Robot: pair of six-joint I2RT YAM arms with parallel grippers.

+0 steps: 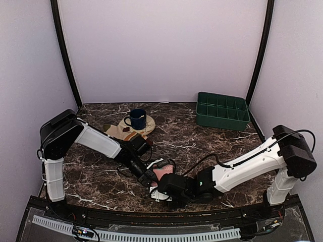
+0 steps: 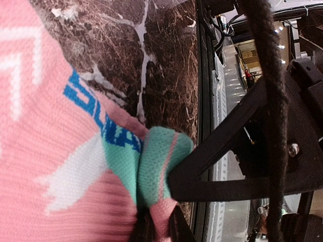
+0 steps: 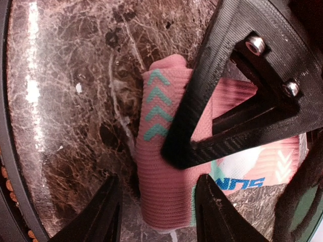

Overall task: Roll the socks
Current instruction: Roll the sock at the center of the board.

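The pink knitted sock with mint patches (image 1: 162,173) lies by the marble surface's (image 1: 202,138) near edge, pinched in the left gripper (image 2: 160,229), with the right gripper (image 3: 157,194) spread around its roll. Rolling is judged under way; another turn is called for. The cream striped cloth (image 1: 121,131) lies farther back.

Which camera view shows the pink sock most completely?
The right wrist view: most of the pink sock shows there, with its mint chevrons. The left wrist view gives only a close-up part; the top view gives just a small pink patch.
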